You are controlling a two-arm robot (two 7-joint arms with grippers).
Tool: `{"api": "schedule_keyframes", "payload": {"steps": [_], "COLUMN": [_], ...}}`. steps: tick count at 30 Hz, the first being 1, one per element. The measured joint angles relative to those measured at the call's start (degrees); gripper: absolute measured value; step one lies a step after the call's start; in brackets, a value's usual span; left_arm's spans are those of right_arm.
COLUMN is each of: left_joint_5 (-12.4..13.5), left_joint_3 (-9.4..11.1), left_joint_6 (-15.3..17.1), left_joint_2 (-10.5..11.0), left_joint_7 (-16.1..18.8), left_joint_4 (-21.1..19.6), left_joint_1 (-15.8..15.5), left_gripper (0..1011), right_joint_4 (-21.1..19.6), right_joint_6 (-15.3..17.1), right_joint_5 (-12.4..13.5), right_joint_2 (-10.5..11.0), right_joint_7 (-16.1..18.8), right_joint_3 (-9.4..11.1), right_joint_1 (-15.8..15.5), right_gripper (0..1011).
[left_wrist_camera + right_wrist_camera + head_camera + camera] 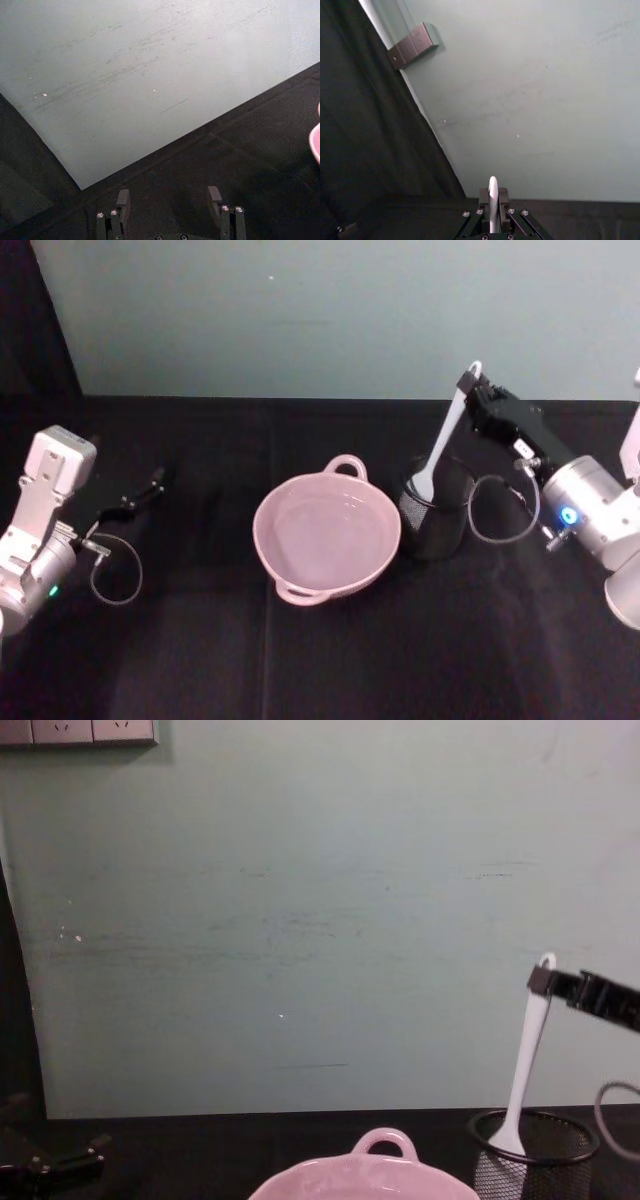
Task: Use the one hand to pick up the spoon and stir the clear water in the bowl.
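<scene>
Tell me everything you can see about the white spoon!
The spoon is white and looks like plastic, with a long slim handle and a flat paddle head. It stands almost upright, leaning a little. Its head sits down inside the black wire-mesh cup, right beside the pink bowl. The right gripper is shut on the handle near its top end, which has a small hole.

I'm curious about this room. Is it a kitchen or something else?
Probably a robot test bench, not a kitchen: a black-draped table against a bare green wall, with only a bowl, mesh cup and spoon.
</scene>
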Motion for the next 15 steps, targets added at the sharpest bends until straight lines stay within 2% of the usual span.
{"api": "schedule_keyframes", "payload": {"steps": [11,15], "left_joint_5": [0.0,0.0], "left_joint_3": [0.0,0.0], "left_joint_6": [0.0,0.0], "left_joint_2": [0.0,0.0], "left_joint_7": [0.0,0.0], "left_joint_4": [0.0,0.0], "left_joint_1": [0.0,0.0], "left_gripper": [1011,1011], "right_joint_4": [2.8,3.57], "right_joint_6": [0.07,0.36], "right_joint_5": [1.98,3.58], "right_joint_2": [0.81,0.88], "right_joint_7": [1.26,2.07], "right_joint_3": [-0.25,-0.01], "right_joint_1": [0.16,0.22], "right_gripper": [110,110]}}
